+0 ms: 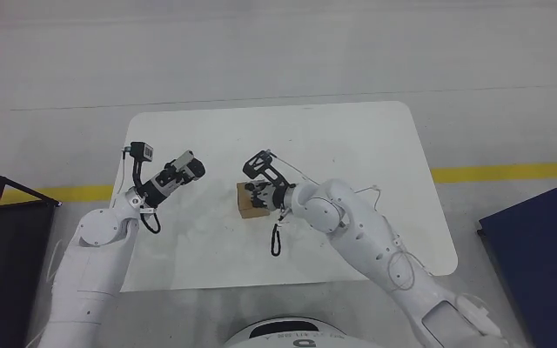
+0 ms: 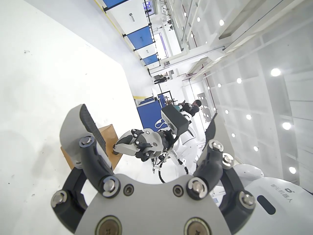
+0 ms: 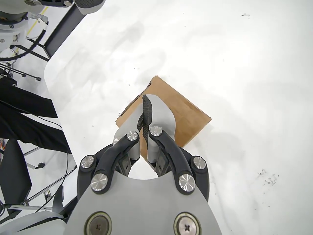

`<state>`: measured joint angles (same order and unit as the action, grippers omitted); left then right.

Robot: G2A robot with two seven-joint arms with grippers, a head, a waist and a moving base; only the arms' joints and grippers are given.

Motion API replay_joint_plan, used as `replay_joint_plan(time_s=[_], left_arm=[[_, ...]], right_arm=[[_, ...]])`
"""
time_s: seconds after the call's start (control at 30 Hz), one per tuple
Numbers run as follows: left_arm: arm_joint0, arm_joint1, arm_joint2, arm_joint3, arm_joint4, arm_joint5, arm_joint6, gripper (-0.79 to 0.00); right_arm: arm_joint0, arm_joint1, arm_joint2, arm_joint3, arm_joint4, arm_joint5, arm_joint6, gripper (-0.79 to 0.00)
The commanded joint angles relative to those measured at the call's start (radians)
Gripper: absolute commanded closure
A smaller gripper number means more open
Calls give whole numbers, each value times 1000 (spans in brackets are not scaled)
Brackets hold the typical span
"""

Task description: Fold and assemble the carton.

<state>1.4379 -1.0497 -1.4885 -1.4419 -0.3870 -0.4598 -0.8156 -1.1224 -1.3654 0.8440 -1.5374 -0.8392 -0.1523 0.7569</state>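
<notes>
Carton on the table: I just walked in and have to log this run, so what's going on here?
The robot is working on a small brown carton on the white table. The right gripper is at the carton's edge with its fingers shut; whether they pinch a flap is unclear. The left gripper is open, holds nothing, and hangs beside the carton, apart from it. The carton looks box-shaped already.

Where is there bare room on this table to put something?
The far strip of the table behind the carton is bare, and so is the end on the robot's right. Mid-table is crowded: the right gripper touches the carton and the left gripper hovers beside it.
</notes>
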Motion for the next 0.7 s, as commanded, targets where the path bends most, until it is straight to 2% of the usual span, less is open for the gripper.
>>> replay_joint_plan(time_s=[0.0,0.33,0.53,0.67], left_arm=[[0,0,0,0,0,0,0,-785],[0,0,0,0,0,0,0,-785],[0,0,0,0,0,0,0,-785],[0,0,0,0,0,0,0,-785]], right_arm=[[-10,3,8,-23,-7,10,-7,0],[-10,-2,-17,-24,-18,41,5,0],[-92,24,78,-115,-34,67,-31,0],[-160,42,146,-95,-24,82,-12,0]])
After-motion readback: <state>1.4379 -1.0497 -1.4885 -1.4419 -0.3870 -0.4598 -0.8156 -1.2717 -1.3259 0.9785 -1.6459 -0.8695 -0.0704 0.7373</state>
